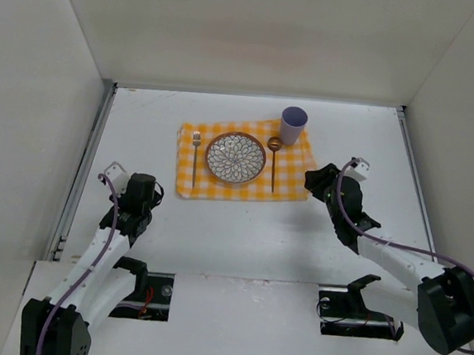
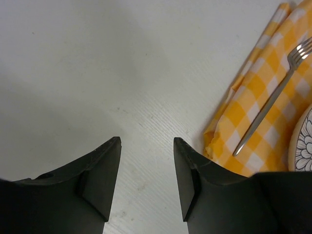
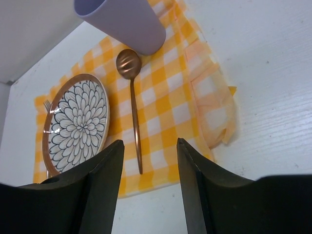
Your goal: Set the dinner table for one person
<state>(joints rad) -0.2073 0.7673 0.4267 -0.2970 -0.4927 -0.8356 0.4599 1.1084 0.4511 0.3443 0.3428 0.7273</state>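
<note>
On desk [image 1: 240, 236], one diner's place: plate [image 1: 235, 157] centring cloth [image 1: 290, 184], fork [image 1: 195, 153] left, spoon [image 1: 273, 168] right, cup [image 1: 293, 124] beyond; left end effector [image 2: 146, 141], right end effector [image 3: 150, 144] spread, empty.

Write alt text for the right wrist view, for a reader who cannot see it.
A yellow-and-white checked cloth lies on a white table, holding a flower-patterned plate, a copper spoon to its right and a lilac cup beyond the spoon's bowl. The two dark jaws stand apart, empty, along the bottom edge.
</note>
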